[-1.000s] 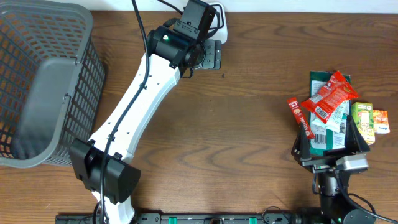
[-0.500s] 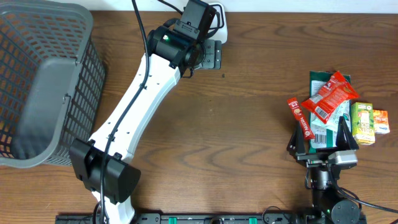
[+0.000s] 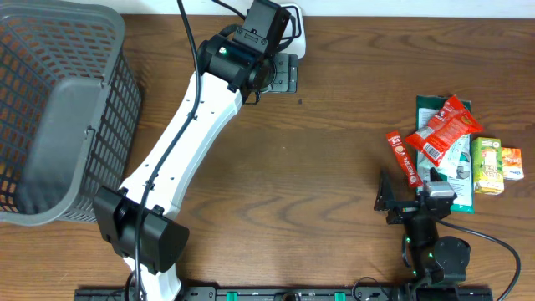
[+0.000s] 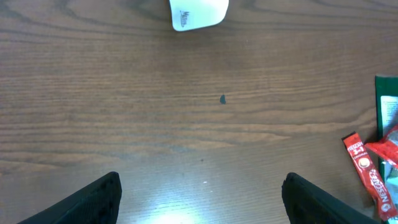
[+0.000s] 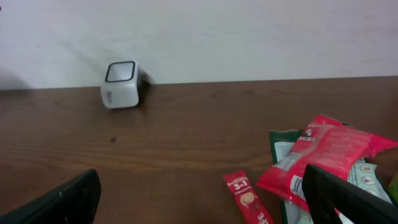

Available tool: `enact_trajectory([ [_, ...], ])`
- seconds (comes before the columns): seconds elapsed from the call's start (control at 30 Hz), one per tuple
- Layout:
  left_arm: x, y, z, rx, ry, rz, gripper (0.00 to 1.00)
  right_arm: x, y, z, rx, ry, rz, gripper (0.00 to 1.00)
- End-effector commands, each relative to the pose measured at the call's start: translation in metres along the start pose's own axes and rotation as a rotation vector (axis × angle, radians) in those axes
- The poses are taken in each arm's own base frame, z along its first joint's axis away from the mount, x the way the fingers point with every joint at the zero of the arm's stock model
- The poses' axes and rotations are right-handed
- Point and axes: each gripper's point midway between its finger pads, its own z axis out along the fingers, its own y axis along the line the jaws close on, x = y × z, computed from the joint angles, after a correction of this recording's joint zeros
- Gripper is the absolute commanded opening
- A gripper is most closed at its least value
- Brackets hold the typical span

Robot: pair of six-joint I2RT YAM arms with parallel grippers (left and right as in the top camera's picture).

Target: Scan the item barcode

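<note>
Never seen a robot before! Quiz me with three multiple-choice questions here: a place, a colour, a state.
1. Where does the grey basket stand?
A) far left
B) at the right edge
C) dead centre

2. What colour is the slim stick sachet?
A) blue
B) red
C) white

3. How do the jaws of the right arm stand?
A) clamped on something
B) shut on nothing
C) open, holding nothing

1 A: overhead, it sits at the left edge.
2 B: it is red with white lettering.
3 C: the right wrist view shows them wide apart, nothing between.
</note>
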Motion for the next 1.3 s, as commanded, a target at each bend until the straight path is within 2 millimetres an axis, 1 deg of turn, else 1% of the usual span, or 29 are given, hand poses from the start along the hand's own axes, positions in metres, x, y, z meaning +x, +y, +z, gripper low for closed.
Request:
enact_trajectory([
  [0.0,-0.006,0.001,-0.009,-0.007,-0.027,0.011,0.83,0.000,-0.001,0.000,0.009,-0.001,-0.003,0.99],
  [0.9,-0.006,0.001,-0.009,-0.008,-0.027,0.011,0.83,0.000,-0.001,0.000,0.010,0.000,-0.003,0.99],
  [0.93,-0.006,0.002,-0.009,-0.013,-0.028,0.015,0.83,0.001,-0.001,0.000,0.010,0.000,-0.003,0.99],
  [0.97,-0.007,0.008,-0.009,-0.046,-0.035,0.050,0.83,0.000,-0.001,0.000,0.010,0.000,-0.003,0.99],
  [1.03,-0.001,0.024,-0.018,-0.128,-0.017,0.135,0.83,0.000,-0.001,0.000,0.010,0.000,-0.003,0.99],
  [1.1,0.006,0.033,-0.030,-0.162,0.002,0.152,0.83,0.000,-0.001,0.000,0.010,0.000,-0.003,0.99],
  [1.17,0.010,0.036,-0.051,-0.163,-0.008,0.151,0.84,0.000,-0.001,0.000,0.010,0.000,-0.003,0.99],
  [1.27,0.004,0.045,-0.083,-0.183,-0.074,0.138,0.83,0.000,-0.001,0.000,0.010,0.000,-0.003,0.99],
])
